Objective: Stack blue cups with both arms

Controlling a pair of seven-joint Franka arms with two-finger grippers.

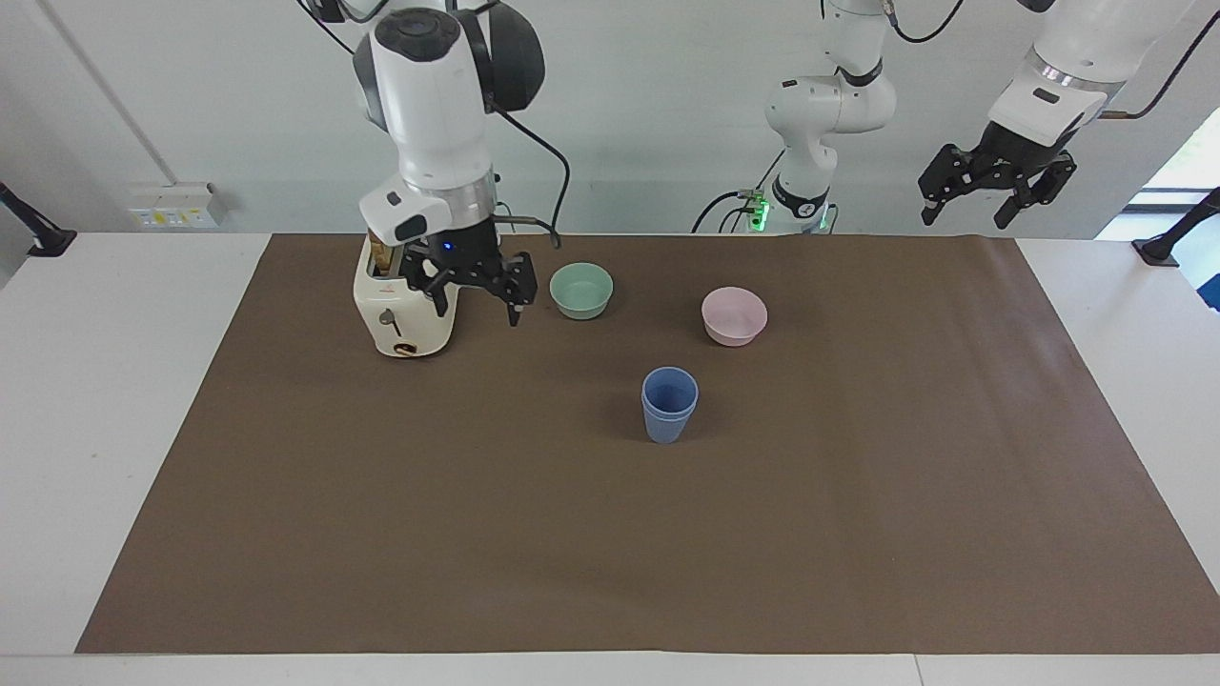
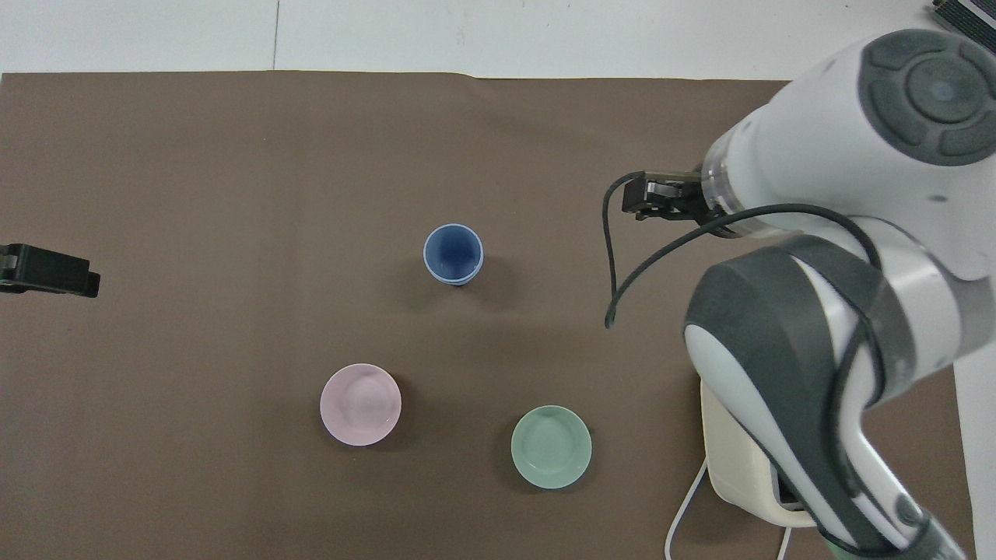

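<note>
My right gripper (image 1: 477,286) hangs open beside the toaster (image 1: 405,319), which blocks any low pass there. The stacked blue cups (image 1: 669,405) stand alone on bare mat (image 1: 667,553), with the green bowl (image 1: 581,291) and pink bowl (image 1: 734,315) nearer to me.

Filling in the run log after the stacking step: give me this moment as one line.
blue cups: nested, upright on mat | right pincer: open, empty, raised beside toaster | left pincer: open, waiting at table's edge

Right gripper (image 1: 474,288) hangs raised with fingers (image 1: 516,307) spread; left gripper (image 1: 994,191) waits high, also spread.
</note>
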